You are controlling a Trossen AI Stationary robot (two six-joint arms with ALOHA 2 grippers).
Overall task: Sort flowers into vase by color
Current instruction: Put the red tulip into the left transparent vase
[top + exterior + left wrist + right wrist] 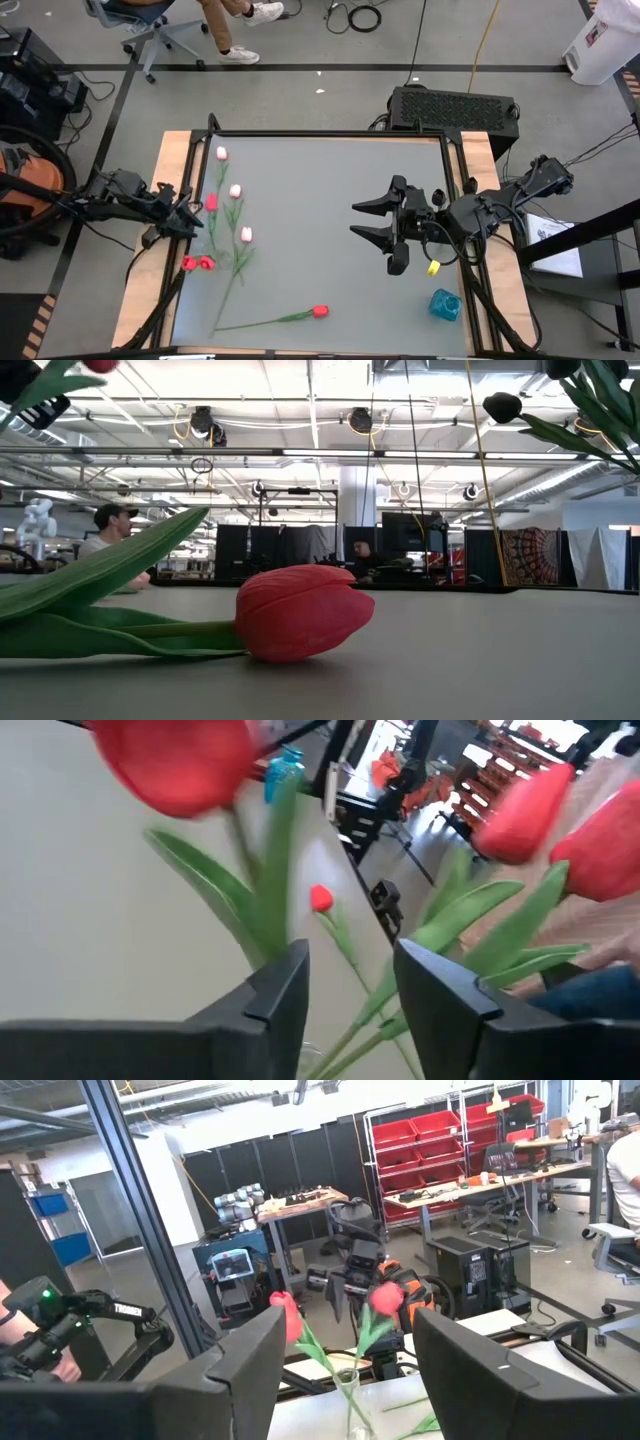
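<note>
Dark left gripper (187, 222) beside red flowers (198, 263)

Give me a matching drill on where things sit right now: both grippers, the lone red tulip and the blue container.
Things:
1. left gripper
2. right gripper
3. lone red tulip
4. blue container

Places, by the high view:
A. lying flat near the bottom edge of the table
B. at the table's left edge, beside red tulip heads
C. near the table's bottom right corner
D. over the table's right half, fingers open

Pairs: 1-B, 2-D, 3-A, 4-C
</note>
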